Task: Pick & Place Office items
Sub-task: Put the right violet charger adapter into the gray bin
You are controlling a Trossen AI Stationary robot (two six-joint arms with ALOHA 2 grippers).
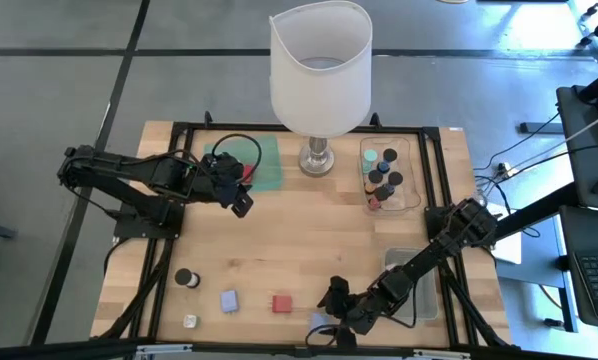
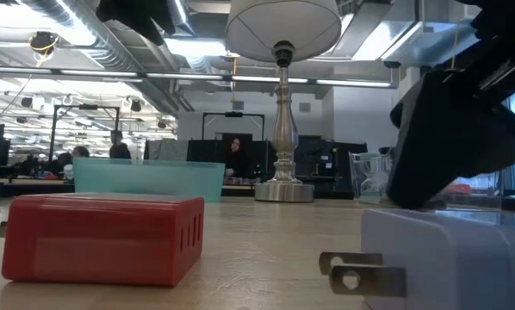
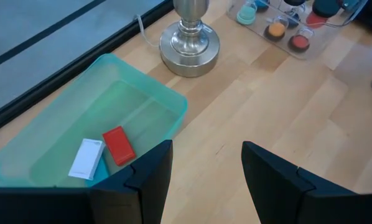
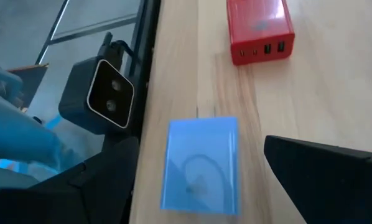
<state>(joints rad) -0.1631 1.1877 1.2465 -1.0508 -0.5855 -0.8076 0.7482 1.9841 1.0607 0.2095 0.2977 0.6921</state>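
My right gripper (image 4: 201, 186) is open and low at the table's near edge, one finger on either side of a blue block (image 4: 203, 163) that lies flat on the wood, with a gap on both sides. In the low view the block (image 2: 447, 258) shows two plug prongs, and the gripper (image 2: 460, 129) stands right above it. A red block (image 4: 259, 28) lies just beyond. My left gripper (image 3: 204, 180) is open and empty, hovering beside the teal tray (image 3: 173, 109). A red block (image 3: 119, 145) and a white one (image 3: 86, 158) lie in the tray.
On the near left of the table lie a dark-capped cylinder (image 1: 186, 277), a lavender block (image 1: 228, 299), the red block (image 1: 281, 303) and a small white piece (image 1: 190, 321). The lamp (image 1: 319, 70) stands at the far middle. One clear tray (image 1: 387, 175) holds cylinders, and another (image 1: 409, 285) sits by the right arm.
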